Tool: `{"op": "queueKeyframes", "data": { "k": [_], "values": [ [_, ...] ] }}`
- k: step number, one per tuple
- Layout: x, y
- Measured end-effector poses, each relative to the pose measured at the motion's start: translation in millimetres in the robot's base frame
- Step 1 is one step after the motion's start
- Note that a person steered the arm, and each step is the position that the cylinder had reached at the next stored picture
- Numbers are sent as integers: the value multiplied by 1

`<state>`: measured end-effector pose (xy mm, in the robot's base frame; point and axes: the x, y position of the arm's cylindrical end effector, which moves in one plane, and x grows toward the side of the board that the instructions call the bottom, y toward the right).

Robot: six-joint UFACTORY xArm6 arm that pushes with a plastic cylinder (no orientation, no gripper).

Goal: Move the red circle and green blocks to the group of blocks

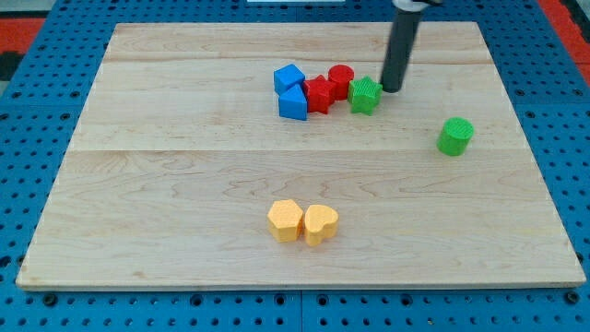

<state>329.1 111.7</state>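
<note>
My tip rests on the board just right of a green star block, close to it or touching it. The green star sits against a red circle block and a red star-like block. Two blue blocks stand at the left of this cluster, in the view's upper middle. A green circle block stands alone to the view's right, below and right of my tip.
Two yellow blocks, a hexagon and a heart, sit side by side near the view's bottom middle. The wooden board lies on a blue pegboard surface.
</note>
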Motion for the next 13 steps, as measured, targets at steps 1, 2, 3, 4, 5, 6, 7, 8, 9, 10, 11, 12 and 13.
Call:
{"op": "queueKeyframes", "data": {
  "k": [1, 2, 3, 4, 5, 6, 7, 8, 9, 10, 11, 12, 13],
  "values": [
    [2, -29],
    [3, -36],
    [-2, -37],
    [-3, -38],
    [1, -20],
    [14, 51],
    [57, 112],
    [83, 161],
    [111, 160],
    [111, 117],
    [107, 66],
    [80, 46],
    [70, 53]
  ]
}}
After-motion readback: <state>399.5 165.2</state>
